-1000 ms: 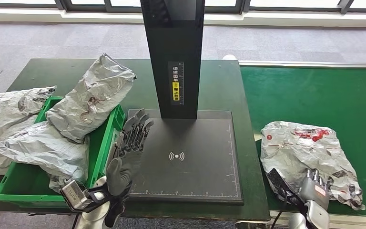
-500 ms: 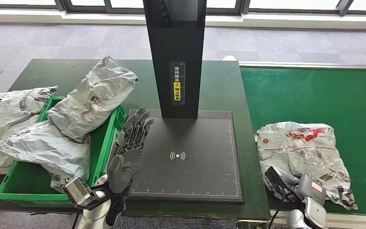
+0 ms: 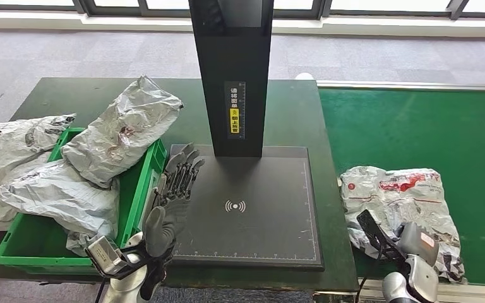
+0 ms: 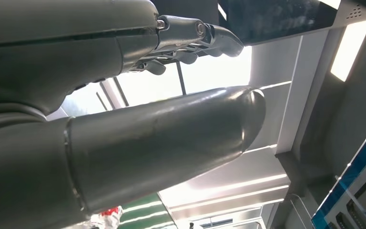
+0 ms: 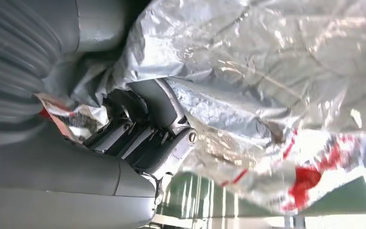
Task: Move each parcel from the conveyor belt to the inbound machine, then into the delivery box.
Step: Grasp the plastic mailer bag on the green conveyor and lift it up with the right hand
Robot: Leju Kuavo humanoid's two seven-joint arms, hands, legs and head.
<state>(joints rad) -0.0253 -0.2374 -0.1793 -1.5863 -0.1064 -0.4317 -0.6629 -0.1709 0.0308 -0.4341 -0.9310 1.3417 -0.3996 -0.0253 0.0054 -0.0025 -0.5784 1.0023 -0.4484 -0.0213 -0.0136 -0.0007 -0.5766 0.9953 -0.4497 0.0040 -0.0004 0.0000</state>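
The grey crumpled parcel [image 3: 399, 202] with red print lies on the green conveyor belt [image 3: 417, 126], at the belt's near edge and just beside the inbound machine [image 3: 246, 208], whose flat black scanning plate sits on the dark table to the parcel's left. The right hand [image 3: 417, 243] is at the parcel's near edge; in the right wrist view its dark fingers [image 5: 143, 138] are curled into the wrinkled plastic film of the parcel [image 5: 267, 95], grasping it, with folds of the wrapper bunched over the knuckles.

The left hand [image 3: 173, 189] hovers over the left edge of the inbound machine's plate, fingers stretched out straight and apart, holding nothing; the left wrist view shows its thick thumb [image 4: 171, 143] and extended fingers [image 4: 195, 36] against a bright ceiling.

A tall black column [image 3: 230, 76] rises from the back of the inbound machine, bearing a small label with a yellow patch. On the far side of the machine from the belt stands the green delivery box [image 3: 136, 189], touching the plate's left side. Grey parcels are heaped in it: one [image 3: 123, 129] leans over the box's far corner nearest the column, another [image 3: 57, 199] lies across its middle, and a third [image 3: 12, 142] hangs out over the box's outer side onto the table.
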